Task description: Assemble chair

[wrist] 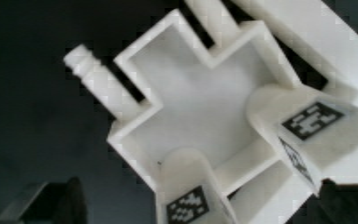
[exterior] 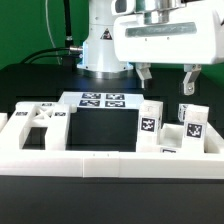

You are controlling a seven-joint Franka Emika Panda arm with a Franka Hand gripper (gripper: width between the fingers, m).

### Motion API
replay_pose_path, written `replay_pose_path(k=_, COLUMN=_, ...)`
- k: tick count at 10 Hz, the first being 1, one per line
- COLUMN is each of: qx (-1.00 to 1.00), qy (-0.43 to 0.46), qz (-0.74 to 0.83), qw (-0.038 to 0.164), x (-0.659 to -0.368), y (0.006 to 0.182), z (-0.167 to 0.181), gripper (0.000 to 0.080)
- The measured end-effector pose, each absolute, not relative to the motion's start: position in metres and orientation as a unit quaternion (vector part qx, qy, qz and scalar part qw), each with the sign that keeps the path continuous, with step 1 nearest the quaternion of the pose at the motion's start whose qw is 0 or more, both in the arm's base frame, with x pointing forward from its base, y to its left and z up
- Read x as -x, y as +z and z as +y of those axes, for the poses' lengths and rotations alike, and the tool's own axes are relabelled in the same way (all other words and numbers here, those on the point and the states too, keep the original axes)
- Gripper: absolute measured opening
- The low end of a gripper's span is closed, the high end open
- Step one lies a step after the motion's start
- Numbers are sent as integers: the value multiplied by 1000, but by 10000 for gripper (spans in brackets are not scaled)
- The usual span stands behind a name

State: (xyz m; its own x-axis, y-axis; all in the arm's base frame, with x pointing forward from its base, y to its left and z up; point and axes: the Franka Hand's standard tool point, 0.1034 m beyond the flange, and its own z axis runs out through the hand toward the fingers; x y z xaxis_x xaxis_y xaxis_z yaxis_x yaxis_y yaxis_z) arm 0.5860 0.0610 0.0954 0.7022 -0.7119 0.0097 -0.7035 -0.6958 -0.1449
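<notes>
While the pincer (exterior: 165,78) hangs spread wide and empty, only part of the chair looks joined: the seat with its two legs attached stands just below it, and the X-braced backrest (exterior: 40,122) lies well apart, sideways. By my reckoning, the backrest remains to be joined.

The claw (exterior: 166,85) hangs in the upper right of the exterior view. Its two grey fingers (exterior: 145,74) point straight down and are spread wide apart, with nothing gripped between them. Above them the broad white hand body (exterior: 160,40) sits level, its top cut off by the frame edge. The arm's white base column (exterior: 100,45) stands behind, at upper centre.
</notes>
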Motion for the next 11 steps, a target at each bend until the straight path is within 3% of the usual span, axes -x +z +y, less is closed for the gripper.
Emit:
replay_pose_path(k=6, qx=968, qy=-51, qz=240, qw=54, x=-588, y=93, z=46, gripper=649)
replay_pose_path(k=10, qx=984, qy=-20, qz=178, qw=9, x=-579, y=73, z=42, gripper=649)
replay_pose_path(k=11, qx=984, qy=-22, qz=179, qw=9, x=-580, y=73, z=42, gripper=649)
